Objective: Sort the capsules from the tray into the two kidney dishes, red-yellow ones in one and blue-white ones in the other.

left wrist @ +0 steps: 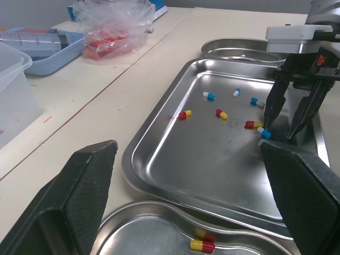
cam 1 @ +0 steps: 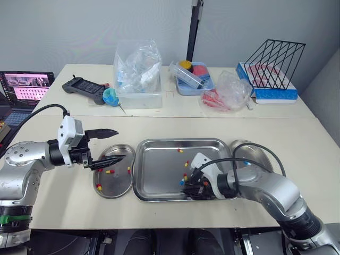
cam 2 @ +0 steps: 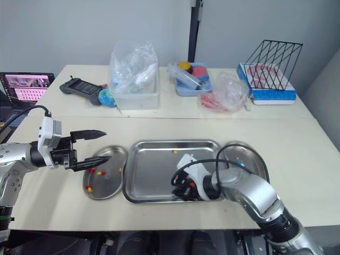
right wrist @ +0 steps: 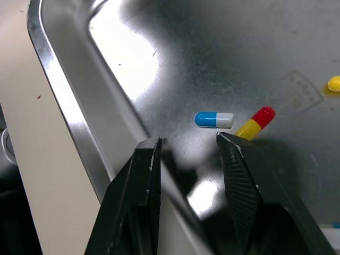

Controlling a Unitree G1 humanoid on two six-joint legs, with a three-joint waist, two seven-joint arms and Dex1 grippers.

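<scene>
On the tray [cam 1: 159, 170], front edge: blue-white capsule [right wrist: 213, 119] beside a red-yellow capsule [right wrist: 255, 122].
Right jaws: part-open, empty, tips just beside the blue-white capsule.
Left jaws: wide open, empty, over the left kidney dish [cam 1: 117, 186].

Laptop [cam 1: 27, 89], wire rack [cam 1: 273, 62], controller [cam 1: 84, 89]

A rectangular steel tray [cam 1: 159, 183] is laid flat on the bench [cam 1: 212, 127], between two steel kidney dishes. The left kidney dish [cam 1: 114, 188] is set just beside the tray's left rim, and a few red-yellow capsules [cam 1: 98, 186] are held in it. In the right kidney dish [cam 1: 240, 147], a lone blue capsule [cam 2: 240, 163] is seen. Capsules of both colours are scattered across the tray's right half. Near its front wall a blue-white capsule [right wrist: 213, 119] lies flat, with a red-yellow capsule [right wrist: 255, 122] just beside it.
</scene>
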